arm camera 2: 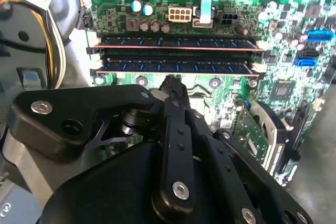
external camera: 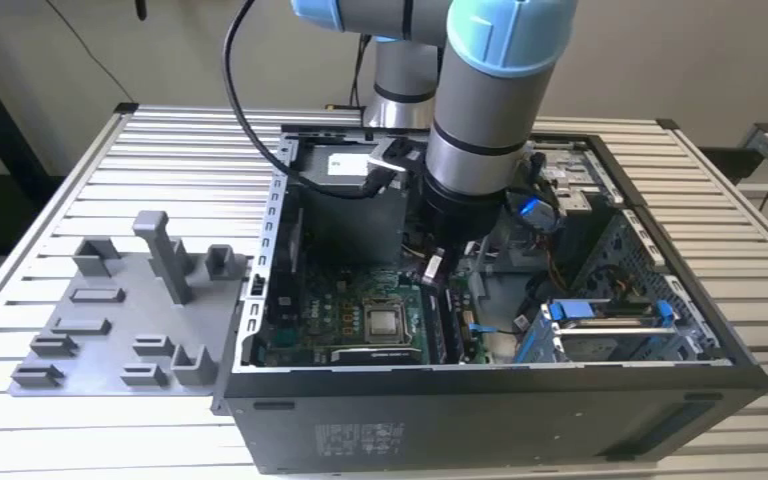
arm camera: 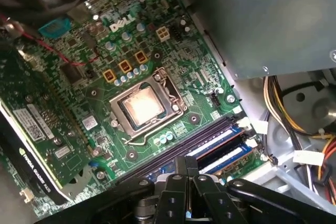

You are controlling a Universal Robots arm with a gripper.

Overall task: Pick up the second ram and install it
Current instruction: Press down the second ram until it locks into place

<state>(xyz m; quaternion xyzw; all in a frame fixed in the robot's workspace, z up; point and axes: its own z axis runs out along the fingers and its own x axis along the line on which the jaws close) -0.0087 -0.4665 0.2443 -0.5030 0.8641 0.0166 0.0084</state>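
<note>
The arm reaches down into the open computer case (external camera: 491,395), its gripper (external camera: 434,268) hanging low over the motherboard (external camera: 357,315) beside the processor socket (external camera: 387,322). In the second wrist view two dark blue memory sticks stand on edge in neighbouring slots, parallel and close together, each flanked by white latches at its ends; the nearer one, taken here to be the second ram (arm camera 2: 176,67), sits just beyond the tip of the gripper (arm camera 2: 172,85). It appears level with its neighbour (arm camera 2: 176,42), which suggests it is already seated in its slot, though whether the latches have fully closed cannot be told. The fingers (arm camera 2: 173,129) are drawn together into one narrow black edge with nothing between them, and that tip is lined up above the middle of the stick's top edge, probably so that a push would bear evenly along its length. Whether the tip touches the stick or hovers just clear is hard to say. In the first wrist view the same closed fingers (arm camera: 185,169) point at the pair of slots near the board's edge. Outside the case, the grey holder tray (external camera: 117,320) lies on the slatted table (external camera: 117,160).
</note>
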